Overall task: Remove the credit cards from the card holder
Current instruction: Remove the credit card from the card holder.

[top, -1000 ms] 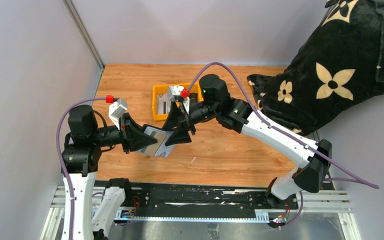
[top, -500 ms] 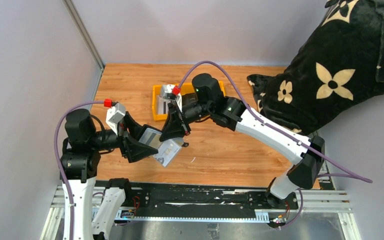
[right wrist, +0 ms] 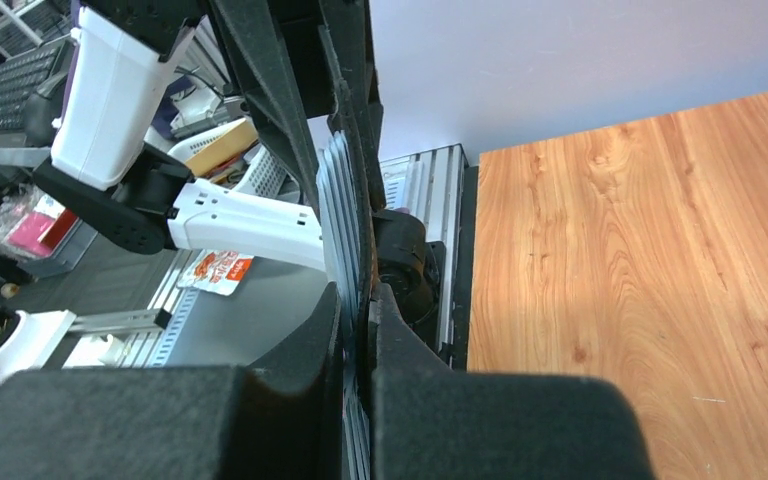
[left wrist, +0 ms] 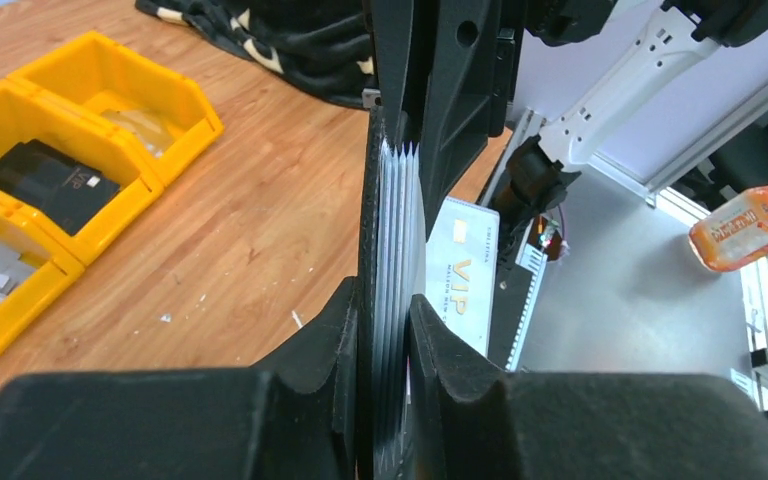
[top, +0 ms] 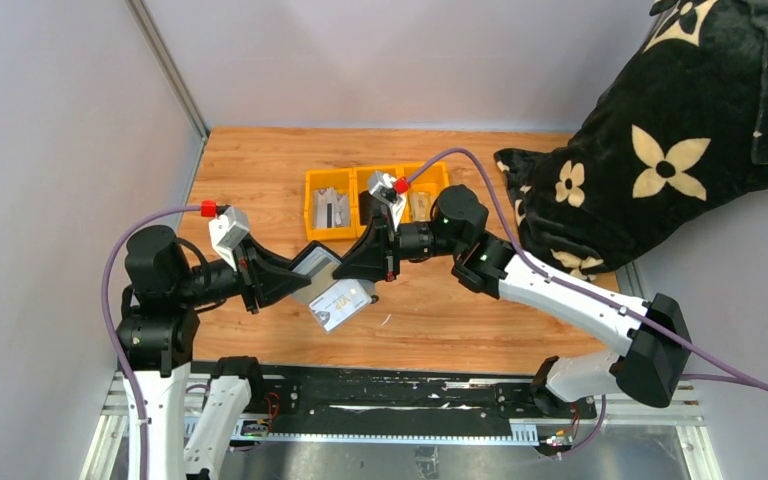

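Observation:
The card holder (top: 317, 262) is a black case with a fan of grey leaves, held above the table with my left gripper (top: 295, 278) shut on it. In the left wrist view the leaves (left wrist: 392, 230) stand edge-on between the left gripper (left wrist: 388, 320) jaws. A pale credit card (top: 345, 303) printed "VIP" (left wrist: 460, 265) sticks out of the holder's lower right side. My right gripper (top: 352, 272) meets the holder from the right, shut on its grey leaves. In the right wrist view the right gripper (right wrist: 355, 300) pinches the grey leaves (right wrist: 332, 200).
A yellow three-compartment tray (top: 312, 205) stands behind the grippers, with grey items in its left bin and a black object (left wrist: 50, 180) in another. A black cloth with cream flowers (top: 660, 130) covers the right side. Grey walls close the left and back.
My right gripper has turned, its fingers staying almost in place. The pale card now shows further out below the holder. The left arm barely moved.

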`<state>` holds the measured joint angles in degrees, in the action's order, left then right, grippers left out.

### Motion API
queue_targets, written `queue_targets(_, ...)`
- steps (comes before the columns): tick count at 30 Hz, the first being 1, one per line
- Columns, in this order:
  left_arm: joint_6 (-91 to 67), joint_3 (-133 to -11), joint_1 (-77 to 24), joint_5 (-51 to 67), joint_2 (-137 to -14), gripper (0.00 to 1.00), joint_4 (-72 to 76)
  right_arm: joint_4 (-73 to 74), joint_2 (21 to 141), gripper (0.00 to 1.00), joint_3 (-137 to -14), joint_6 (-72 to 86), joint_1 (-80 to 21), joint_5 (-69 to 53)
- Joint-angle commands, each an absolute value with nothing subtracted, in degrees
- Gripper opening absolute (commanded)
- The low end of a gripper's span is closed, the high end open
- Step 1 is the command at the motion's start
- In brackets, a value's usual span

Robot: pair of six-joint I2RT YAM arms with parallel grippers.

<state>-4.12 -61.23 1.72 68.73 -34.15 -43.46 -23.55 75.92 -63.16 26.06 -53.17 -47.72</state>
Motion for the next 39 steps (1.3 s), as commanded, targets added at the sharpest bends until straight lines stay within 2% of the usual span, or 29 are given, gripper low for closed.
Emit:
queue_targets(1,-3.95,-61.18,1.54,67.35,-33.27,0.19,-43.77,-30.44,75.47,0.0,-62.95,29.22,-54.86,-39.83)
queue_targets(5,-4.52,-60.08,1.54,72.16,-32.1,0.36,-43.58,-31.48,75.38,0.0,-62.56,29.28,-55.81,-34.64)
queue_targets(8,-4.4,-58.82,1.51,73.65,-30.69,0.39,-43.59,-33.45,75.08,0.0,-62.12,30.31,-55.89,-31.56)
queue_targets(11,-4.27,-58.22,1.54,73.85,-30.24,0.3,-43.59,-35.51,74.97,0.0,-61.58,31.44,-56.1,-30.91)
queue_targets(14,-3.96,-58.56,1.51,73.35,-30.68,0.14,-43.59,-35.25,74.96,0.0,-60.93,31.31,-56.58,-30.4)
queue_targets(15,-3.85,-58.66,1.52,73.22,-30.95,0.09,-43.59,-35.12,75.04,0.03,-60.88,31.37,-56.68,-31.34)
queue_targets(17,-3.49,-58.64,1.49,73.26,-31.27,0.0,-43.59,-33.14,75.53,0.15,-61.56,30.72,-56.61,-34.37)
queue_targets(20,-2.51,-58.58,1.53,74.19,-31.46,0.0,-43.85,-22.87,77.33,0.31,-66.76,24.7,-56.45,-43.06)
queue_targets(24,-2.46,-58.79,1.5,75.87,-31.46,0.0,-43.86,-1.61,82.2,0.39,-77.9,12.61,-56.51,-52.32)
queue_targets(27,-2.71,-58.82,1.54,76.8,-31.16,0.0,-43.78,9.1,84.89,0.36,-83.47,6.47,-56.51,-54.8)
queue_targets(32,-2.85,-59.2,1.56,76.96,-30.94,0.0,-43.76,18.49,87.46,0.09,-89.42,0.71,-56.43,-57.22)
queue_targets(33,-2.82,-59.4,1.55,76.57,-30.98,0.02,-43.77,19.33,87.61,0.05,-90.22,0.33,-56.36,-56.99)
queue_targets(34,-2.88,-59.52,1.54,76.03,-31.09,0.17,-43.73,19.49,87.6,0.01,-90.82,0.27,-56.27,-56.4)
queue_targets(35,-2.9,-59.61,1.56,75.62,-31.19,0.36,-43.84,18.92,87.25,0.0,-91.03,0.46,-56.19,-55.47)
queue_targets(36,-2.98,-59.58,1.55,75.38,-31.2,0.5,-43.81,17.12,86.64,0.0,-90.71,1.27,-55.98,-54.38)
queue_targets(38,-3.28,-59.39,1.5,74.83,-31.08,0.63,-43.85,8.46,84.34,0.0,-87.68,6.31,-55.42,-52.19)
queue_targets(39,-3.38,-59.27,1.49,74.72,-30.84,0.65,-43.86,2.88,82.78,0.0,-84.3,8.9,-54.84,-50.83)
